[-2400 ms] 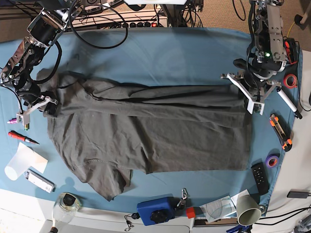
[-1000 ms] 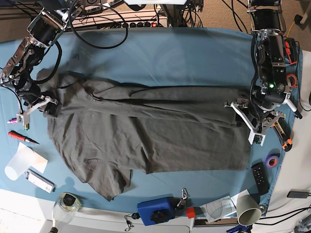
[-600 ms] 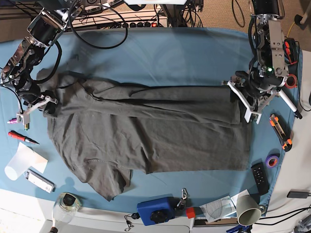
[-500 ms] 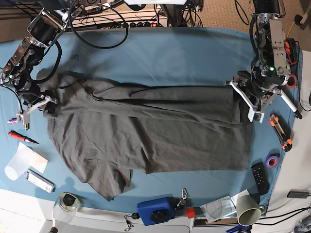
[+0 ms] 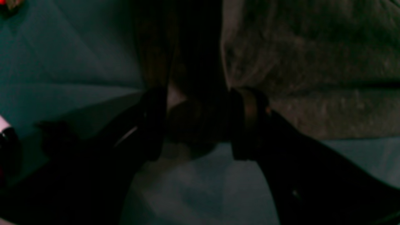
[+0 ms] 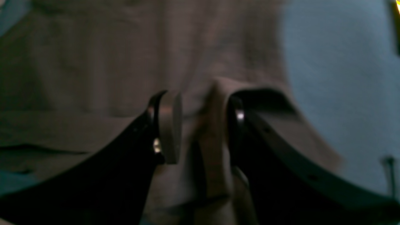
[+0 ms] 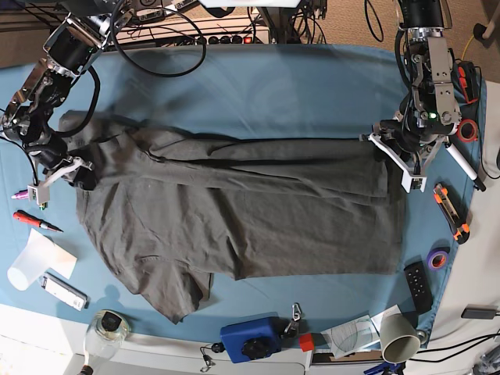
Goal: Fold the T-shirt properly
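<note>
- Lying spread across the blue-clothed worktop (image 7: 258,86), the large dark charcoal-grey cotton T-shirt (image 7: 234,211) has its far long edge already turned over towards the middle, one sleeve trailing at the near left.
- The left pincer (image 7: 397,160) sits at the shirt's far right corner with its jaws about half open; in the left wrist view a dark fold of fabric stands between them, yet nothing looks clamped. Lifting from here could, I judge, leave the hem behind or catch only the top layer, spoiling the fold line.
- The right pincer (image 6: 200,125) straddles a raised ridge of cloth at the far left edge, jaws set narrowly about it; whether they truly pinch it I cannot tell. A weak hold risks the ridge slipping out under tension.
- Uneven pulls by the two arms would likely skew the shirt or drag it over the red-handled screwdriver (image 7: 35,221) and the orange-and-black utility knife (image 7: 451,211) lying near its ends.
- The blue cloth itself might be snagged.
</note>
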`<state>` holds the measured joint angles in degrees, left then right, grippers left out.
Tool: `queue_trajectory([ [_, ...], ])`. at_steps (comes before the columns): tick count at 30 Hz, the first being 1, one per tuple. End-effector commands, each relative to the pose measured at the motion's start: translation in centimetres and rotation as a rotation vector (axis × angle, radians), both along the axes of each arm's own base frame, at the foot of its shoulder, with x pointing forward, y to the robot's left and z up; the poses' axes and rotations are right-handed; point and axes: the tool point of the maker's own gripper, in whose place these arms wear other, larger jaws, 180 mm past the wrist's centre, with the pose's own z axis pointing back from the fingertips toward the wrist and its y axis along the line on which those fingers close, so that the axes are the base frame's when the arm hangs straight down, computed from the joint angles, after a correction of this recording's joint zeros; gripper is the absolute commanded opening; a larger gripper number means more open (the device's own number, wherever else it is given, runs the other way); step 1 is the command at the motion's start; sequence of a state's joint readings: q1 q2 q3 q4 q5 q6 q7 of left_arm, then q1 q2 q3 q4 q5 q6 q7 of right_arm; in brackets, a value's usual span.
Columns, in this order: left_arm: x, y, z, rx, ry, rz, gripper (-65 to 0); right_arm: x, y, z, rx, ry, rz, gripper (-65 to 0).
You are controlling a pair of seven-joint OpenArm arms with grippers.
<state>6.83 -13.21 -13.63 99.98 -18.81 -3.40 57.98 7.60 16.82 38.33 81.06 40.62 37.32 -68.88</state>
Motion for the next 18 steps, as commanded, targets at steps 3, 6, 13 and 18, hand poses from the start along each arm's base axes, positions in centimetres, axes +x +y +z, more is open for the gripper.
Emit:
queue_trajectory([
  [3, -0.4, 0.3, -0.3, 0.003, 0.032, 0.017, -33.9, 0.6, -1.6, 3.6, 0.047, -0.133, -0.033, -43.5],
  [6, -0.4, 0.3, -0.3, 0.004, 0.032, 0.017, -34.5, -0.4, -3.7, 4.5, 0.067, -0.170, -0.104, -43.5],
  [13, -0.4, 0.3, -0.3, 0.003, 0.028, 0.013, -34.5, -2.0, -6.9, 5.9, 0.000, -0.166, -0.133, -43.5],
  [18, -0.3, 0.3, -0.2, 0.003, 0.022, 0.013, -34.5, -1.3, -7.1, 6.2, -0.050, -0.167, -0.116, -43.5],
])
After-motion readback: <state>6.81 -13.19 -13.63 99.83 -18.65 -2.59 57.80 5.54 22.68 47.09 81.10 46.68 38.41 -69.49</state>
